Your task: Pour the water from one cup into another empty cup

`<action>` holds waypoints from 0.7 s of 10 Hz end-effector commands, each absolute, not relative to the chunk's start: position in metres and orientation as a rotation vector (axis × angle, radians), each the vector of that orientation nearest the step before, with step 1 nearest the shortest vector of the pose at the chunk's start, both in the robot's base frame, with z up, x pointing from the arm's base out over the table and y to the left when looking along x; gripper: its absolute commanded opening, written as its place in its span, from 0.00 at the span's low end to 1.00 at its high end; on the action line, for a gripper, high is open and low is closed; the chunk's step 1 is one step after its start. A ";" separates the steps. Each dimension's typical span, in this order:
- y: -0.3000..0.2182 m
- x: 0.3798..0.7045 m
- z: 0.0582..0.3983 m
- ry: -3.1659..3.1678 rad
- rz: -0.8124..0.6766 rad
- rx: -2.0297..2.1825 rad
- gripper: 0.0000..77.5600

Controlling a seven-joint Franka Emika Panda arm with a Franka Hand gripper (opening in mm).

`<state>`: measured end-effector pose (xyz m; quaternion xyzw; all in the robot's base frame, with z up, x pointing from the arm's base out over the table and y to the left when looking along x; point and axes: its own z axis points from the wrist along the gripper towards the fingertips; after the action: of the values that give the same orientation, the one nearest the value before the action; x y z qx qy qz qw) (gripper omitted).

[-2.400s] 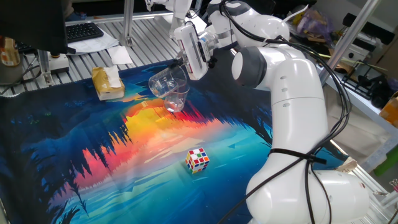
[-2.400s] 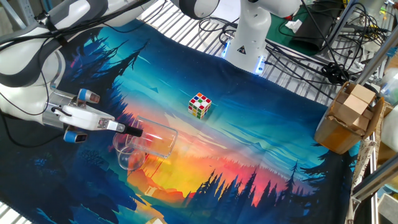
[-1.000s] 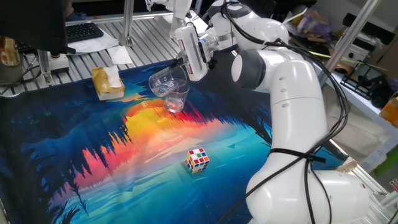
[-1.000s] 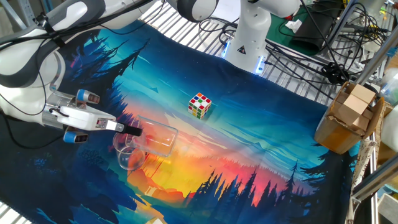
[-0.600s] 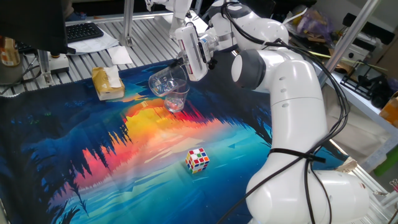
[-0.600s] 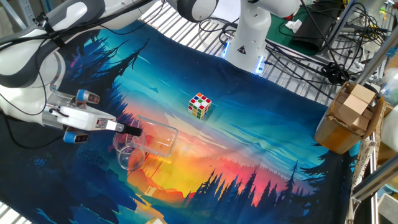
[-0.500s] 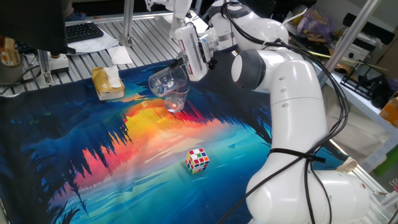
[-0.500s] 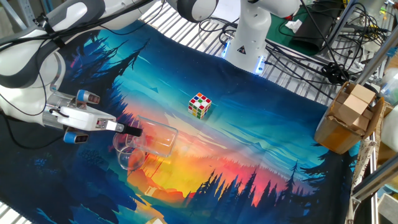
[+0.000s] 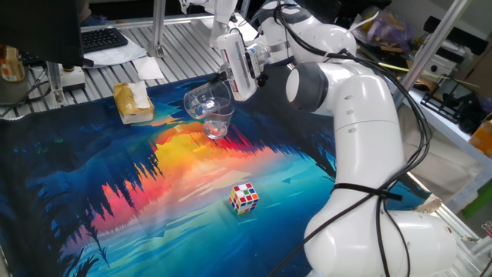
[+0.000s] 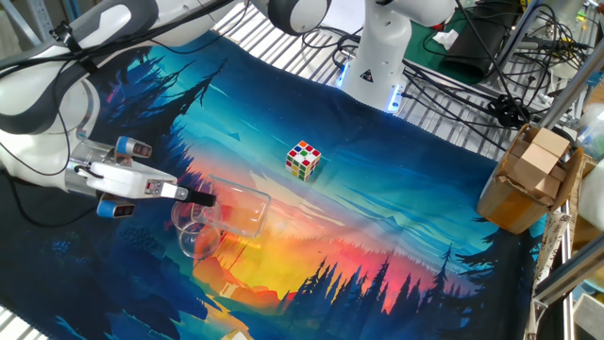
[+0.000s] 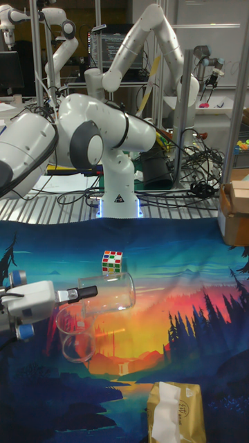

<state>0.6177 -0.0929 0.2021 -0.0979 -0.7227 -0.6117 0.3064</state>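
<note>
The water cannot be made out in either cup in these views. A clear plastic cup (image 9: 206, 98) (image 10: 236, 210) (image 11: 107, 291) is held tipped on its side in the air, its open mouth facing down and to the left in one fixed view, directly over a second clear cup (image 9: 219, 121) (image 10: 195, 232) (image 11: 76, 334) that stands upright on the mat. The tipped cup's lip sits just above the standing cup's rim, the two overlapping in every view, and whether they touch cannot be told. The white two-finger gripper (image 9: 227, 76) (image 10: 202, 198) (image 11: 86, 293) grips the tipped cup at its rim, its black fingertips closed tight against the wall. The white Franka arm (image 9: 350, 115) curves up from the right side of the table. Both cups are toward the far left part of a colourful printed mat showing a sunset forest scene (image 9: 138, 200) (image 10: 377, 236) (image 11: 180, 332). A multicoloured puzzle cube (image 9: 244, 197) (image 10: 303, 160) (image 11: 112, 261) rests on the mat, well apart from the cups and nearer the arm's base. A tan tissue pack (image 9: 132, 101) (image 11: 175, 411) lies on the mat to the left of the cups. A brown cardboard box (image 10: 527, 179) (image 11: 235, 213) stands off the mat's edge.
</note>
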 end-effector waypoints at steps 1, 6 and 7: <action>-0.094 0.618 0.206 -1.899 -1.630 -0.257 0.02; -0.094 0.620 0.207 -1.897 -1.632 -0.254 0.02; -0.096 0.623 0.207 -1.896 -1.630 -0.256 0.02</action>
<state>0.6198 -0.0939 0.2038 -0.0972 -0.7170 -0.6170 0.3094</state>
